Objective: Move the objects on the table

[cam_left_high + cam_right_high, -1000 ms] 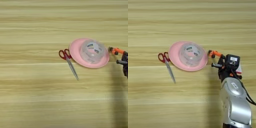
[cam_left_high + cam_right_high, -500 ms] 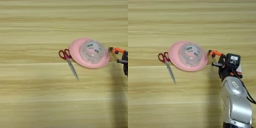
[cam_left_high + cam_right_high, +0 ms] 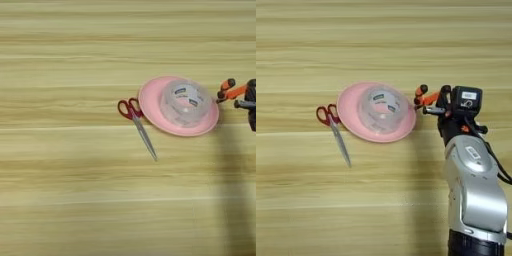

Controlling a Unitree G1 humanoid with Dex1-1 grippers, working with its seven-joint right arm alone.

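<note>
One plate, one tape roll, one scissors; end effector clamped on pliers

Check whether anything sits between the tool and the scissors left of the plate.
Yes. The pink plate with the clear tape roll on it lies directly between the tool, which is at the orange-handled pliers, and the scissors.
</note>
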